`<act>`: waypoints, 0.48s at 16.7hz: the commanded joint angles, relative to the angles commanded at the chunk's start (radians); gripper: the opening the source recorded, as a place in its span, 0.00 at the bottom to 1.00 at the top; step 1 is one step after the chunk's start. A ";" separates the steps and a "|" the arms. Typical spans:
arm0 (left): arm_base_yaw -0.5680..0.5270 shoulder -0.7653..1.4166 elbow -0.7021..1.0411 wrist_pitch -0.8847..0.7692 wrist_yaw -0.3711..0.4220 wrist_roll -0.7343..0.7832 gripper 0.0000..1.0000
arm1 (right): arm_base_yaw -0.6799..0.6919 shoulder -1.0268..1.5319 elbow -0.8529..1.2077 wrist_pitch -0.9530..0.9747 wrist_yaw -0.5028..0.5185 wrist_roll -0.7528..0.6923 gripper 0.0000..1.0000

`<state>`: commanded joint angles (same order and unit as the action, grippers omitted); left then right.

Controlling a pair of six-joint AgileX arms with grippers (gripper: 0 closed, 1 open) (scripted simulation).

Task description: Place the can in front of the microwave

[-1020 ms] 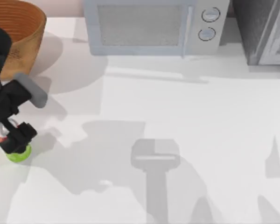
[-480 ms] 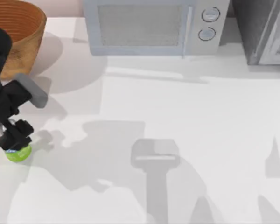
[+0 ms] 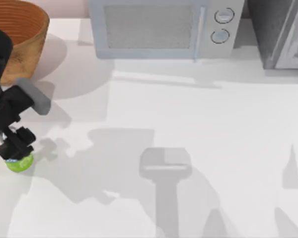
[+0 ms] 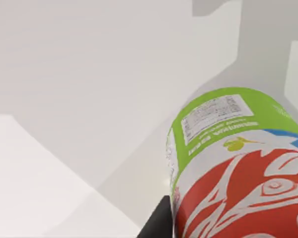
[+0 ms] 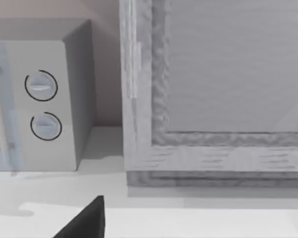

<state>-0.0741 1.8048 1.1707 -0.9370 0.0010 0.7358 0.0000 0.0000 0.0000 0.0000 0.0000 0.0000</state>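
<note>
Red-green can (image 3: 19,162) clamped in left hand (image 3: 12,151), nr wicker basket (image 3: 21,29).

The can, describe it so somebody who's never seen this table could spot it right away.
Start at the woven basket in the far left corner of the table, then come toward the near edge along the left side. There the left gripper sits over the can, a small soda can. It is red with white swirls above and lime green below, the only brightly coloured thing around.

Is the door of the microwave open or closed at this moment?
Closed. In the top view the microwave door lies flush with the front, its handle beside the two knobs, no gap visible.
</note>
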 joint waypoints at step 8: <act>-0.001 -0.046 0.106 -0.153 0.000 -0.002 0.00 | 0.000 0.000 0.000 0.000 0.000 0.000 1.00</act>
<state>-0.0753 1.7588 1.2765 -1.0900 0.0008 0.7339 0.0000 0.0000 0.0000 0.0000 0.0000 0.0000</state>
